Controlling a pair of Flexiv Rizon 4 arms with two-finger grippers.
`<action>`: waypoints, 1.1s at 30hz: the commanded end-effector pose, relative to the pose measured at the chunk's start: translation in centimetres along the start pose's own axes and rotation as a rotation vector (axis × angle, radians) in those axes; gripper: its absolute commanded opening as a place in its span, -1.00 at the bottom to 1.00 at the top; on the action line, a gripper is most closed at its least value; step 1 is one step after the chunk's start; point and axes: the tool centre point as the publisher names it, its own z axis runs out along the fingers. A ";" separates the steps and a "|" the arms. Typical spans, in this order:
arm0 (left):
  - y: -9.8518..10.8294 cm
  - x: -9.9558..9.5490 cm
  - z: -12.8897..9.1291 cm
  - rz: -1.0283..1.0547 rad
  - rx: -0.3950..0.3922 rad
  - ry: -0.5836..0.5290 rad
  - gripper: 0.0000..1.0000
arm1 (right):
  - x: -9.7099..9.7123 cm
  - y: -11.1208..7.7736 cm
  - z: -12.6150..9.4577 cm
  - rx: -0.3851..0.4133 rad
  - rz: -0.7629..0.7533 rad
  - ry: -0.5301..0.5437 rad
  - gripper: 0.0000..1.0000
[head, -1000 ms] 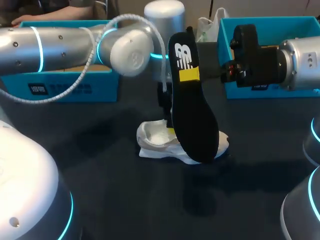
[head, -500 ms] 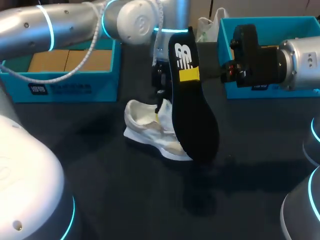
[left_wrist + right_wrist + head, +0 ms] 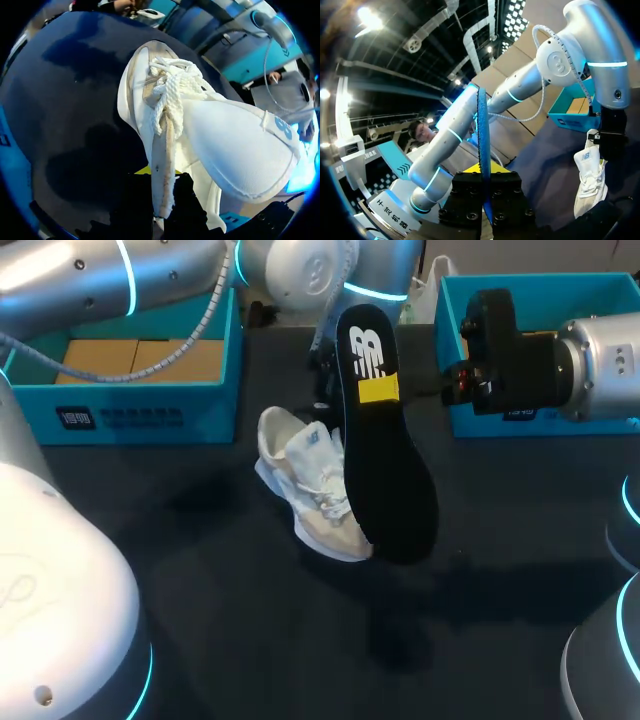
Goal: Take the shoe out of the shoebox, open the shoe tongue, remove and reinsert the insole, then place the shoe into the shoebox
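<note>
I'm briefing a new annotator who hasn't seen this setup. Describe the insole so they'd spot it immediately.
Start at the dark table, between the left teal shoebox and the right teal shoebox. There the right end effector holds the insole upright, next to the white sneaker. It is the only flat, black, foot-shaped piece, with a white logo near its top.

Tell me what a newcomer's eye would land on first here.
The big black insole stands out, held upright over the middle of the table by the right gripper, whose fingers are shut on it. Beside it, the white shoe hangs toe-down from the left gripper. Two teal boxes sit at the back, the left shoebox and the right shoebox.
</note>
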 end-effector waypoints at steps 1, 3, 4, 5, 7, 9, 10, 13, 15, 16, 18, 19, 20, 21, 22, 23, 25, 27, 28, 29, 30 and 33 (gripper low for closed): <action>-0.4 0.5 -0.2 0.443 -0.241 -0.049 -1.00 | -0.1 0.2 0.3 0.003 0.002 -0.001 -1.00; -0.4 0.5 -0.2 0.443 -0.241 -0.049 -1.00 | -0.1 0.2 0.3 0.003 0.002 -0.001 -1.00; -0.4 0.5 -0.2 0.443 -0.241 -0.049 -1.00 | -0.1 0.2 0.3 0.003 0.002 -0.001 -1.00; -0.4 0.5 -0.2 0.443 -0.241 -0.049 -1.00 | -0.1 0.2 0.3 0.003 0.002 -0.001 -1.00; -0.4 0.5 -0.2 0.443 -0.241 -0.049 -1.00 | -0.1 0.2 0.3 0.003 0.002 -0.001 -1.00; -0.4 0.5 -0.2 0.443 -0.241 -0.049 -1.00 | -0.1 0.2 0.3 0.003 0.002 -0.001 -1.00; -0.4 0.5 -0.2 0.443 -0.241 -0.049 -1.00 | -0.1 0.2 0.3 0.003 0.002 -0.001 -1.00; -0.4 0.5 -0.2 0.443 -0.241 -0.049 -1.00 | -0.1 0.2 0.3 0.003 0.002 -0.001 -1.00; -0.5 0.2 -0.1 0.436 -0.219 -0.058 -1.00 | -0.1 0.2 0.3 0.003 0.002 -0.001 -1.00; -0.5 0.1 -0.1 0.437 -0.214 -0.057 -1.00 | -0.1 0.2 0.3 0.003 0.002 -0.001 -1.00; -0.6 -0.2 -0.3 0.433 -0.229 -0.064 -1.00 | -0.1 0.2 0.3 0.003 0.002 -0.001 -1.00; -0.6 -0.5 -0.4 0.433 -0.219 -0.056 -1.00 | -0.1 0.2 0.3 0.003 0.002 -0.001 -1.00; -0.6 -0.7 -0.4 0.432 -0.218 -0.057 -1.00 | -0.1 0.2 0.3 0.003 0.002 -0.001 -1.00; -0.6 -1.0 -0.5 0.434 -0.231 -0.049 -1.00 | -0.1 0.2 0.3 0.003 0.002 -0.001 -1.00; -0.7 -1.4 -0.6 0.435 -0.230 -0.047 -1.00 | -0.1 0.2 0.3 0.003 0.002 -0.001 -1.00; -0.7 -1.7 -0.7 0.435 -0.228 -0.047 -1.00 | -0.1 0.2 0.3 0.003 0.002 -0.001 -1.00; -0.7 -2.6 -0.9 0.449 -0.200 -0.042 -1.00 | -0.1 0.2 0.3 0.003 0.002 -0.001 -1.00; -0.8 -3.6 -1.2 0.458 -0.206 -0.036 -1.00 | -0.1 0.2 0.3 0.003 0.002 -0.001 -1.00; -0.8 -3.9 -1.3 0.458 -0.201 -0.033 -1.00 | -0.1 0.2 0.3 0.003 0.002 -0.001 -1.00; -0.9 -4.3 -1.4 0.455 -0.205 -0.028 -1.00 | -0.1 0.2 0.3 0.003 0.002 -0.001 -1.00; -1.1 -4.7 -1.6 0.455 -0.207 -0.029 -1.00 | -0.1 0.2 0.3 0.003 0.002 -0.001 -1.00; -1.2 -5.9 -1.7 0.458 -0.208 -0.022 -1.00 | -0.1 0.2 0.3 0.003 0.002 -0.001 -1.00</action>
